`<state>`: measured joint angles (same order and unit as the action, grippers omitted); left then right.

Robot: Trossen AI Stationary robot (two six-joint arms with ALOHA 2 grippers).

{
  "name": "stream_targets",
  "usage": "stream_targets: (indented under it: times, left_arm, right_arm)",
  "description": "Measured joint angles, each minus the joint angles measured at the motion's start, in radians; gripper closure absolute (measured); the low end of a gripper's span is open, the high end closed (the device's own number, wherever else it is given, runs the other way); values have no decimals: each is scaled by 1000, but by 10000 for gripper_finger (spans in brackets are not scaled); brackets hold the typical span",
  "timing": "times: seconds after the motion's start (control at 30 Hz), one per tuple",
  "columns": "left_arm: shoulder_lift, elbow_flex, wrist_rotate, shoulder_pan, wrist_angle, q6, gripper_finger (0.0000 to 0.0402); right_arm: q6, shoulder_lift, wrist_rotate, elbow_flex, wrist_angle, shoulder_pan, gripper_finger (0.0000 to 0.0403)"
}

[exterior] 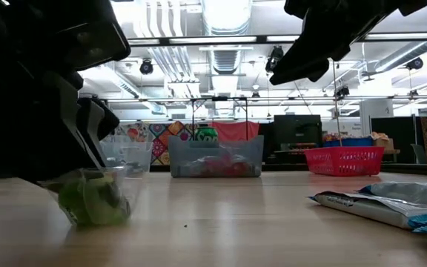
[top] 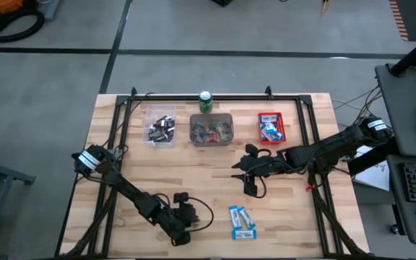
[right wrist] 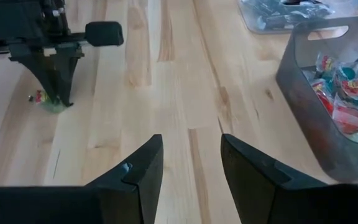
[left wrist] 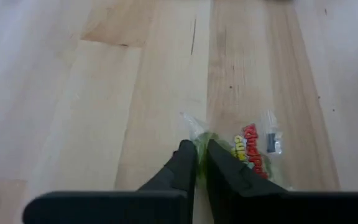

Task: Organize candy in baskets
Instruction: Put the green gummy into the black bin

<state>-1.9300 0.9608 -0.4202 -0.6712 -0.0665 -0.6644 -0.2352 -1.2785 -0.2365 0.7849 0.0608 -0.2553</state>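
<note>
Pinch looks good: left gripper (left wrist: 196, 163) clamped on small green clear-wrapped candy (left wrist: 244, 149), table's 7 o'clock. Lift straight, carry to grey translucent bin (top: 211, 130) at 12. Right gripper (right wrist: 188, 167) apart, empty, hovering mid-table. Count: three bins, grey plus clear plastic (top: 160, 128) and red slotted (top: 271, 127); three blue-and-white bars (top: 243, 222) loose at 6.

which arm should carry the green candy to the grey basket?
Left. Its gripper is already shut on the green candy. The right gripper is open, empty, beside the grey basket.
</note>
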Motion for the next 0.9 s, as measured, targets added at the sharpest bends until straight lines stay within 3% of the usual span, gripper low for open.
stream_targets:
  times: [0.17, 0.3, 0.47, 0.63, 0.9]
  left_arm:
    - [54, -4, -58, -12, 50, 48, 398]
    - [122, -4, -171, -13, 124, 83, 399]
    - [184, -4, -485, 0, 204, 104, 401]
    - [194, 6, -794, 28, 115, 103, 401]
    - [164, 7, -797, 99, -131, 250, 402]
  right_arm:
    - [0, 0, -1, -14, -18, -7, 248]
    - [21, 0, 0, -43, -100, -13, 248]
    - [63, -1, 0, -117, -346, -13, 248]
    - [106, -1, 0, -176, -564, -13, 248]
    - [126, -98, 0, -183, -760, -13, 248]
